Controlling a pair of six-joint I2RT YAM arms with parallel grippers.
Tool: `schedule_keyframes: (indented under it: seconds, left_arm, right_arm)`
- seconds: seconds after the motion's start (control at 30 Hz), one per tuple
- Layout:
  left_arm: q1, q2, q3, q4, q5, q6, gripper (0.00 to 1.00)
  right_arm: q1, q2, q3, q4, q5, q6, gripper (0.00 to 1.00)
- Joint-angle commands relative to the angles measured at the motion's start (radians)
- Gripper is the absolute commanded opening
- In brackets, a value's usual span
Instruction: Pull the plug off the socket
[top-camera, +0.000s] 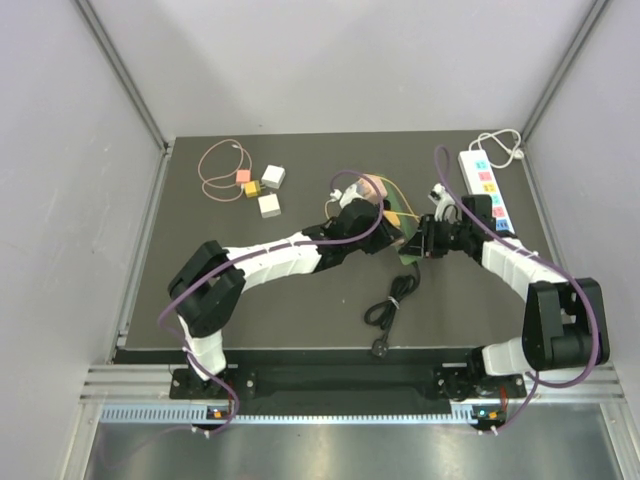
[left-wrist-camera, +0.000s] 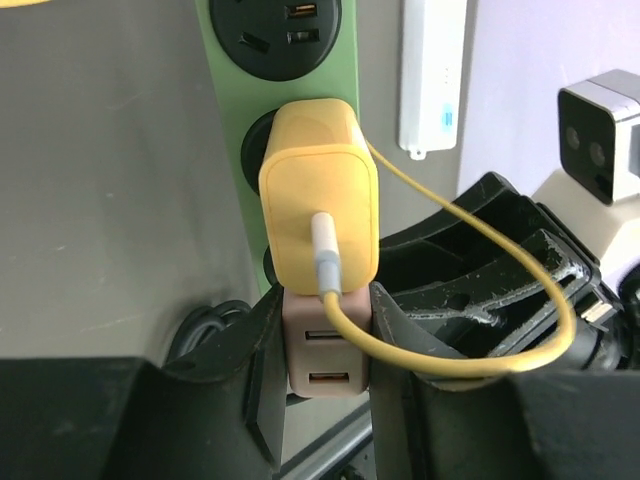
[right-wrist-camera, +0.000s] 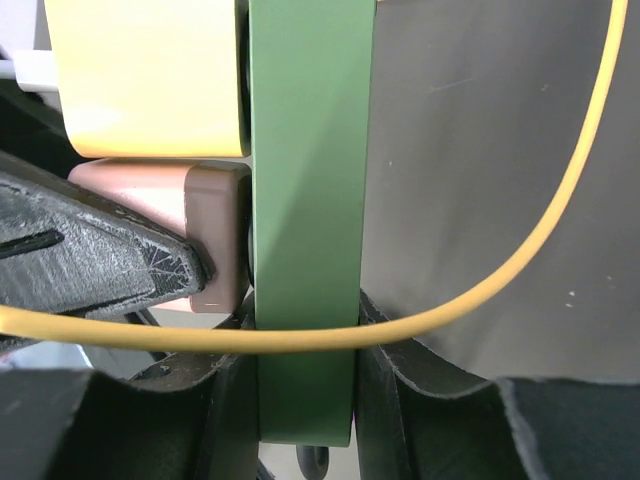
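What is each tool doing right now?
Left tool: closed on the pink rectangular plastic charger plug.
Right tool: closed on the long green plastic socket strip.

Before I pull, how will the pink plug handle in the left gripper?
Pink plug looks rigid and boxy, so the left gripper's hold should stay square. Its smooth shell may slip. It should come free without lifting the strip, which the right gripper clamps.

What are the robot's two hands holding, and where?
Left gripper pinches the pink charger by its sides; right gripper clamps the green power strip across its width.
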Motion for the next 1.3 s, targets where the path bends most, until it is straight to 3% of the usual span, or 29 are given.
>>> schedule_keyframes:
  seconds: [0.0,0.23,0.33,0.47,0.63,0.8,0.9,1.03,1.27]
  left_arm:
    - [-0.001,-0.043,-0.002,0.222,0.280,0.044,0.00]
    - [0.096,-0.119,-0.022,0.128,0.378,0.079,0.00]
    - [0.089,-0.145,-0.014,0.013,0.288,0.085,0.00]
    - [0.018,-0.136,0.022,-0.107,0.039,0.079,0.00]
    - [-0.062,-0.032,0.166,-0.199,-0.036,0.102,0.00]
    - [-0.089,0.017,0.271,-0.329,-0.100,0.222,0.00]
    - [-0.080,-0.020,0.207,-0.304,-0.051,0.298,0.00]
    - [-0.018,-0.151,0.029,-0.075,0.097,0.325,0.00]
    - [0.056,-0.264,-0.077,-0.058,0.269,0.342,0.00]
  right_arm:
    - [-0.076,-0.005,0.035,0.061,0.064,-0.071,0.00]
    - [-0.090,0.010,0.030,0.059,0.012,-0.079,0.00]
    - [-0.090,0.002,0.023,0.074,0.050,-0.053,0.00]
    - [-0.090,-0.007,0.015,0.087,0.090,-0.031,0.00]
    - [-0.090,-0.018,0.010,0.091,0.121,-0.030,0.00]
    - [-0.089,-0.022,0.010,0.093,0.130,-0.033,0.00]
    - [-0.090,-0.022,0.012,0.090,0.124,-0.033,0.00]
    - [-0.089,-0.022,0.012,0.091,0.116,-0.033,0.00]
    - [-0.127,-0.022,0.010,0.094,0.106,-0.033,0.00]
